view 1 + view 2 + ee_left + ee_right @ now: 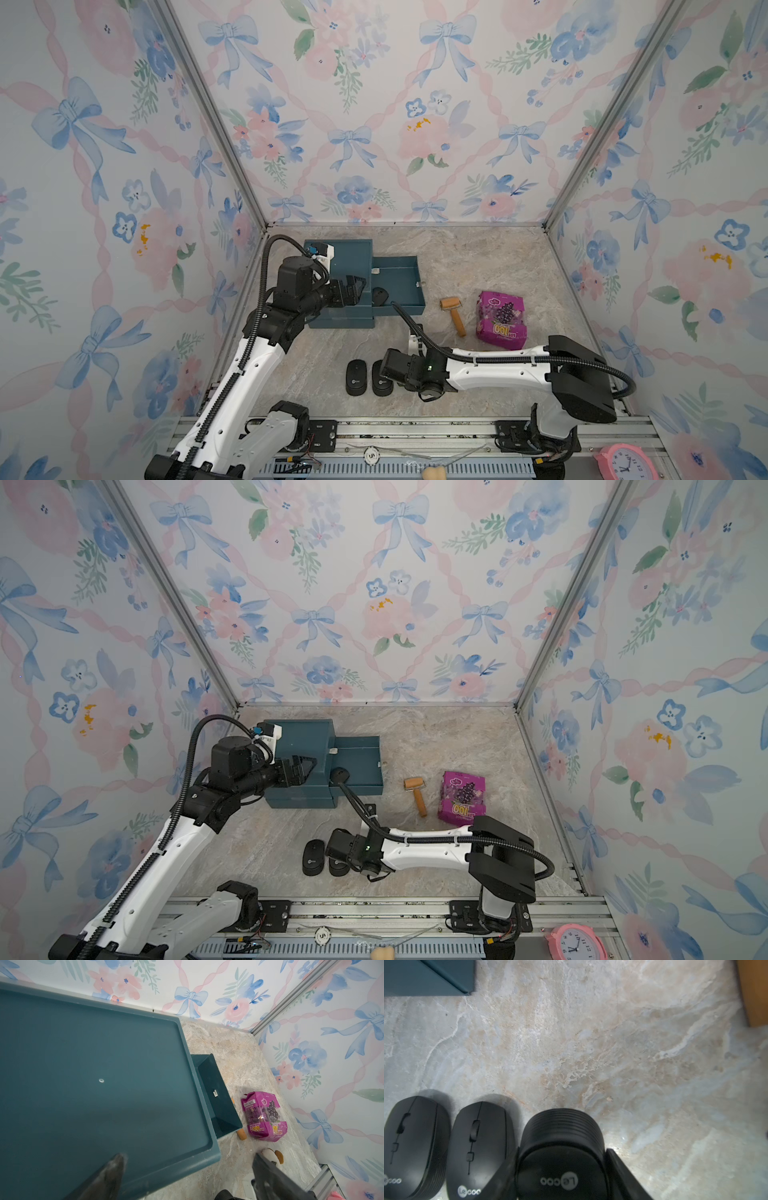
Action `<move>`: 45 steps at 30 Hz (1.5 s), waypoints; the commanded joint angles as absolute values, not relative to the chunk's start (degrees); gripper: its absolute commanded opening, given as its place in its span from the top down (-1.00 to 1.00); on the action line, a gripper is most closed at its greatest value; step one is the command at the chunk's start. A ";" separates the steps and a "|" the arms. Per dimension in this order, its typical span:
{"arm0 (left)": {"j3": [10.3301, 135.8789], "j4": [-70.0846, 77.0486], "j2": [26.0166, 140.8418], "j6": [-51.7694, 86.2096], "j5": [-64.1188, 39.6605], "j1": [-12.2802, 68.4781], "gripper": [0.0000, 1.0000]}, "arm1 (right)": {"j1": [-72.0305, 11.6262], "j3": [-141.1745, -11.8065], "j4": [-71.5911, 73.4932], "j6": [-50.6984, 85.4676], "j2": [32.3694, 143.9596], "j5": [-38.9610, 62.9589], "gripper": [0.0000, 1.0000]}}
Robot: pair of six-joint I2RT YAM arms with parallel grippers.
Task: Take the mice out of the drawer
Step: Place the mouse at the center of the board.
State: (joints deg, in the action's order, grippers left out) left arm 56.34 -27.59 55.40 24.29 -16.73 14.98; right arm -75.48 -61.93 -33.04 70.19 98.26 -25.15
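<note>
Scanning both top views: blue drawer unit [349,257] stands on table [478,257], its drawer [401,276] open. Drawer mouse [379,296], black, lies inside, close to the unit. Left gripper [358,286] hovers over the unit's top, jaws apart and empty. Outer mouse [356,377] and middle mouse [380,382] sit side by side on the table near the front, with right arm [490,365] low beside them.

Left wrist: jaws spread over the unit top, pink packet [264,1115] lying past the drawer.

Right wrist: right gripper [562,1155] is clamped on held mouse [560,1128], black with a Lecoo logo, just beside those two. Cannot tell if it touches the table.
</note>
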 commanded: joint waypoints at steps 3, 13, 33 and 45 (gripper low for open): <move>55.78 -28.95 54.37 24.92 -17.79 15.20 -0.96 | -76.01 -64.20 -31.12 72.32 101.14 -25.44 0.25; 55.81 -28.88 53.52 26.06 -16.23 15.20 -0.96 | -75.76 -63.70 -29.92 73.80 103.86 -23.82 0.03; 59.58 -28.95 58.29 25.71 -9.85 15.10 -0.96 | -67.18 -72.38 -38.84 60.04 87.50 -26.38 -0.56; 65.57 -28.75 65.70 25.41 -9.78 15.36 -0.95 | -46.70 -84.20 -32.93 37.39 91.01 -2.30 -0.55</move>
State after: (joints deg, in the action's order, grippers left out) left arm 62.74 -28.49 64.62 25.78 -10.24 14.98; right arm -48.34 -79.50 -32.32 44.42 87.53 -10.72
